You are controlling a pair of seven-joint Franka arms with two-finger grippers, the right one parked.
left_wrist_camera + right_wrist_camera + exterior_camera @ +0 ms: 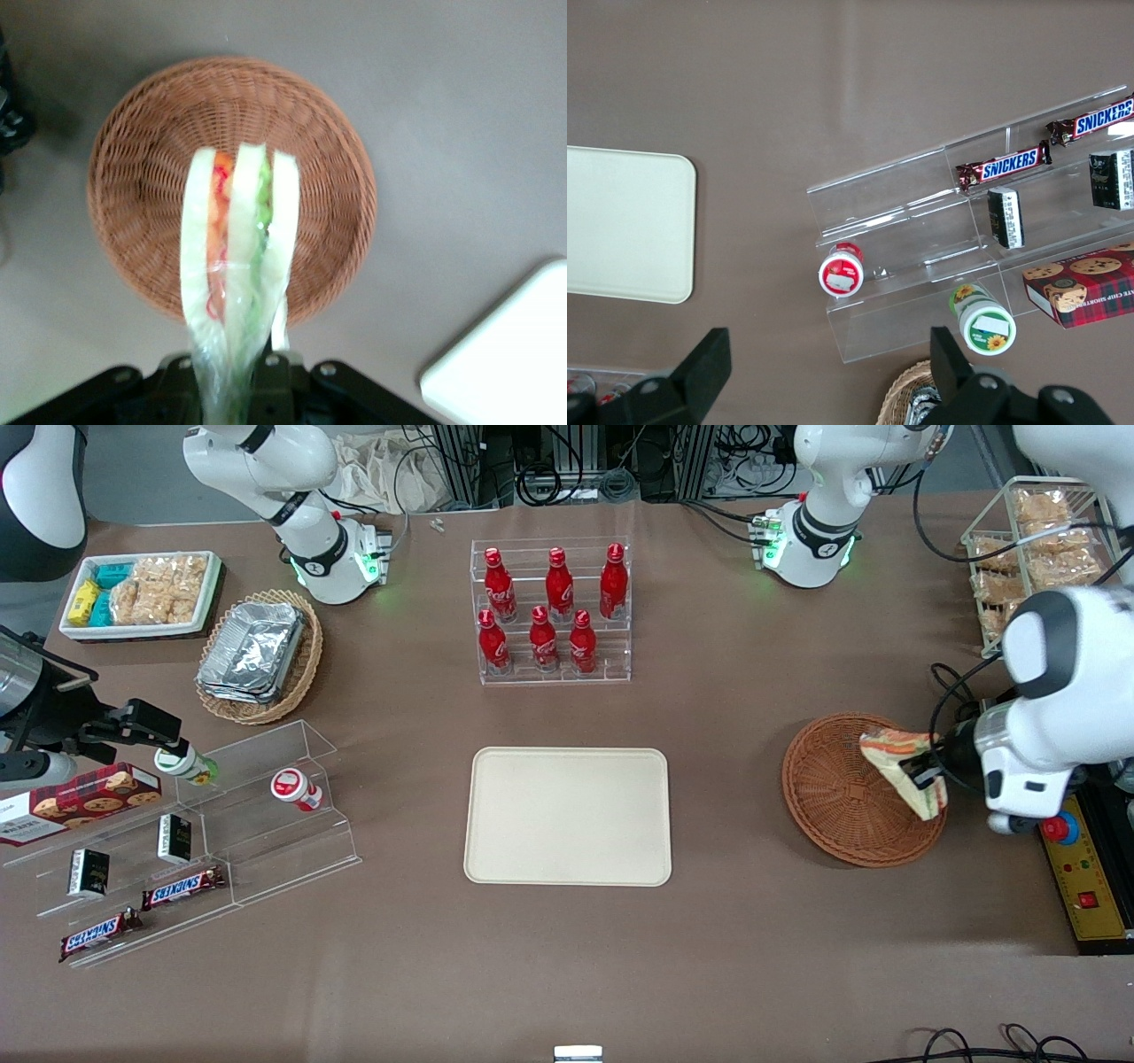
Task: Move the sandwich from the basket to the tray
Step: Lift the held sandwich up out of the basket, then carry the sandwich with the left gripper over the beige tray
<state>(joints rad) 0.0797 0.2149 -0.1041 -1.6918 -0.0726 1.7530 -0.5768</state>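
Observation:
My left gripper (921,772) is shut on the sandwich (904,766), a film-wrapped wedge of pale bread with orange-red and green filling. It holds the sandwich lifted above the reddish-brown wicker basket (837,793), over the basket's rim toward the working arm's end of the table. In the left wrist view the sandwich (237,266) hangs from the gripper (232,390) above the empty basket (146,168). The cream-beige tray (567,817) lies flat and empty at mid-table; a corner of it shows in the left wrist view (505,363).
A clear rack of red bottles (551,611) stands farther from the front camera than the tray. A yellow-black control box (1088,877) and a wire rack of bagged snacks (1036,549) sit at the working arm's end. A tan basket with foil containers (257,655) and acrylic snack shelves (195,841) lie toward the parked arm's end.

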